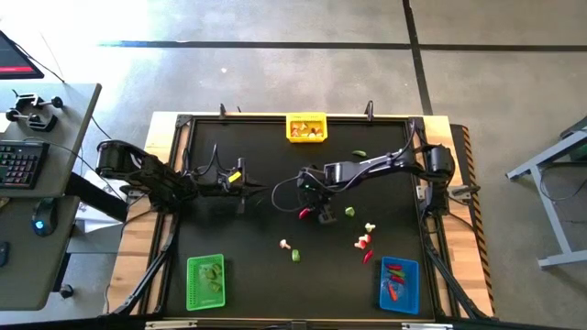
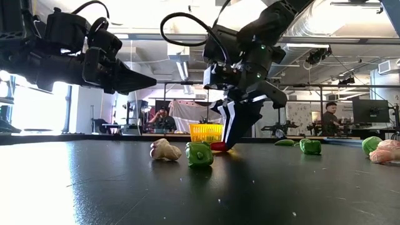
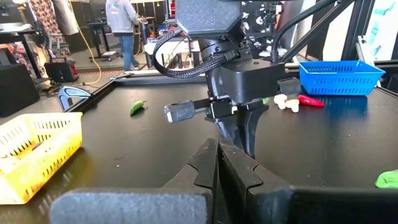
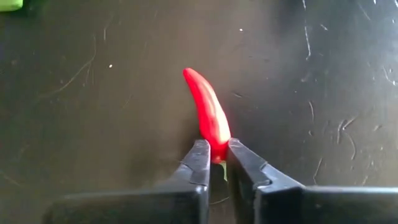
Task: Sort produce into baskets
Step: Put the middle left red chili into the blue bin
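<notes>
My right gripper (image 4: 214, 155) was down at the table (image 1: 257, 275) near its middle, its two fingers pinched on the stem end of a red chili pepper (image 4: 208, 115), which lay flat on the dark surface with its tip pointing away from my wrist. In the low view the same fingers (image 2: 236, 128) came down almost upright onto that pepper (image 2: 219, 147).

My left gripper (image 3: 217, 165) hung above the table to the left of centre, fingers pressed together and holding nothing, pointing across at the right arm.

Just beside the pinched pepper lay a small green piece (image 1: 349, 212). Toward the front edge sat a whitish-tan piece (image 1: 285, 244) with a green piece (image 1: 296, 256) next to it, and to their right a cluster of red and whitish pieces (image 1: 365, 242).

At the front right corner stood the blue basket (image 1: 398, 285) with red pieces inside. At the front left corner stood the green basket (image 1: 205, 280) holding green pieces.

Farther back, a lone green pepper (image 1: 359, 154) lay on the table behind the right arm. At the far edge, in the middle, stood the yellow basket (image 1: 306, 127) with a few pieces in it; I could not tell what kind.

Beyond the table, people (image 2: 330, 119) were in the room.
</notes>
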Available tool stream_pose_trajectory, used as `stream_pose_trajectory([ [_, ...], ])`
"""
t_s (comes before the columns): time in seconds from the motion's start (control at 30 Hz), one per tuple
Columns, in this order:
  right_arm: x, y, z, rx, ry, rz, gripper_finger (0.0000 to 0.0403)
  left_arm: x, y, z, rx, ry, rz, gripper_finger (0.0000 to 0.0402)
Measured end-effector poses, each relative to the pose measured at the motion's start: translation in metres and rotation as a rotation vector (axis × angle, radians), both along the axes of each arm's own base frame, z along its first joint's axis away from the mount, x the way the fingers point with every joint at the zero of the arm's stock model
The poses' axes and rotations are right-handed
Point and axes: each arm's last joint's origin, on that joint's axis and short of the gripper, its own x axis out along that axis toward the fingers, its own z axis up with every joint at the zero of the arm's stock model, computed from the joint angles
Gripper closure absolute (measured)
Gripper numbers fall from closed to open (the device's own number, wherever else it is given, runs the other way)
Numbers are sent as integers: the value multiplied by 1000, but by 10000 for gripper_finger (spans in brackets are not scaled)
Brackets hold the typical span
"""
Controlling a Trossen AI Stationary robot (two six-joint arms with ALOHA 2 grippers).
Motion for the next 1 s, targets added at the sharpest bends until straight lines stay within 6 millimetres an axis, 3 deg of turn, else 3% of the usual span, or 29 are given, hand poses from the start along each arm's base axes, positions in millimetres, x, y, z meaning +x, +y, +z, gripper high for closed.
stream_pose_trajectory([
  [0.17,-7,9,13,24,33,-40,398,0,0,0,0,2,0,401],
  [0.3,-23,28,42,70,73,-105,398,0,0,0,-1,2,1,401],
  [0.47,-56,74,78,153,175,-221,398,0,0,0,-2,3,4,401],
  [0.63,-96,128,100,259,363,-459,398,0,0,0,0,3,6,401],
  [0.83,-144,192,103,283,565,-752,398,0,0,0,0,3,8,401],
  [1.0,-177,229,99,270,657,-947,398,0,0,0,0,3,8,401],
])
